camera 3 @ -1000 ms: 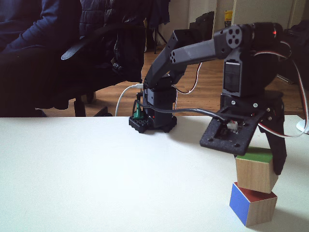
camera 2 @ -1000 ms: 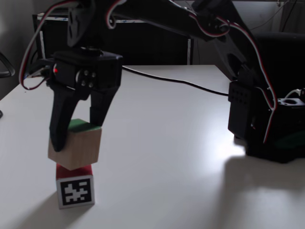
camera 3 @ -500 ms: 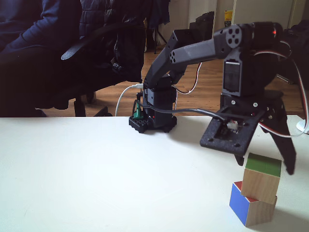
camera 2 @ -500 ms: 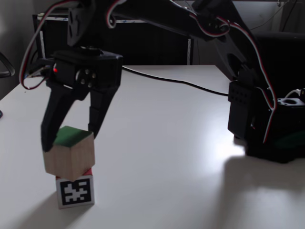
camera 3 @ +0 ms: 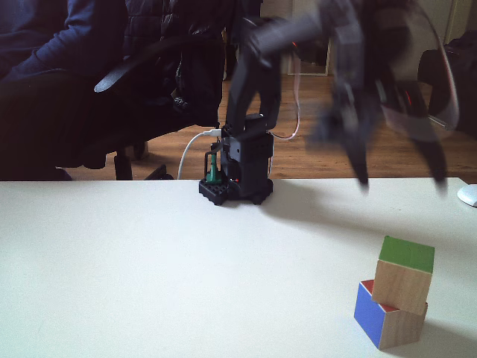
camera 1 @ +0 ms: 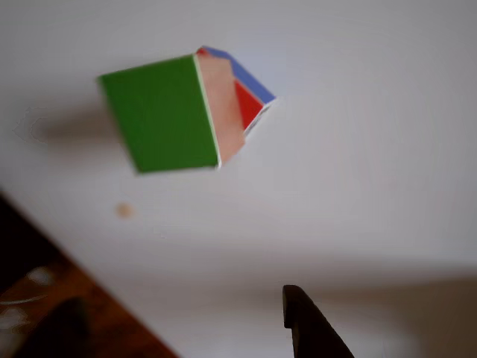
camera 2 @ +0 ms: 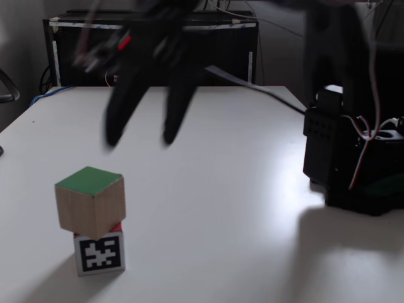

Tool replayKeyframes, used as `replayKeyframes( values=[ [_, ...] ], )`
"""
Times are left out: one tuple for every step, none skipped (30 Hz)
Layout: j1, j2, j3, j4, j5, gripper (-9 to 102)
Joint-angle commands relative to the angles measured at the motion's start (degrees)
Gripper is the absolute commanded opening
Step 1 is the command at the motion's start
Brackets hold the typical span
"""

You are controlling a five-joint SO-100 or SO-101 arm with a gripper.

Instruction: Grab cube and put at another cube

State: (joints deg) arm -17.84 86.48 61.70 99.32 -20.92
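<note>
White table [camera 2: 221, 189] carries the stack; above it the gripper [camera 2: 142, 136] (motion-blurred) hangs with fingers spread wide, holding nothing; the cube [camera 2: 90, 201], green face up, sits skewed atop another cube [camera 2: 99, 252]

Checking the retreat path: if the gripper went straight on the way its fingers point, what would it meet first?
Probably bare table: the open gripper points down, up-table from the cube. Motion blur leaves depth uncertain.

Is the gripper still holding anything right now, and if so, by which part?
Nothing is held. The gripper is open and raised clear of the cube, which sits skewed on another cube.
</note>
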Motion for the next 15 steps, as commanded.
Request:
replayKeyframes(
  values=[
    [5.8,34.28,28.56,-14.15,4.22,13],
    [8.88,39.55,35.33,-18.28,5.71,5],
    [12.04,43.07,41.22,-22.32,6.59,2],
    [15.21,44.65,45.88,-25.66,7.65,0],
    [18.54,45.09,50.19,-29.36,9.14,0],
    [21.36,45.09,54.49,-33.22,10.81,0],
    [23.99,45.44,58.97,-37.97,12.13,0],
    [26.54,45.88,63.28,-42.45,14.06,0],
    [28.13,46.32,67.32,-46.32,14.77,0],
    [29.18,47.11,71.1,-49.83,15.12,0],
    [29.88,47.99,74.44,-52.47,15.47,0],
    [30.41,49.39,77.52,-54.58,16.0,0],
    [30.5,50.98,80.33,-56.34,16.0,0],
    [30.41,53.0,82.97,-57.66,16.0,0],
    [30.23,55.28,85.69,-58.8,16.0,0]
  ],
)
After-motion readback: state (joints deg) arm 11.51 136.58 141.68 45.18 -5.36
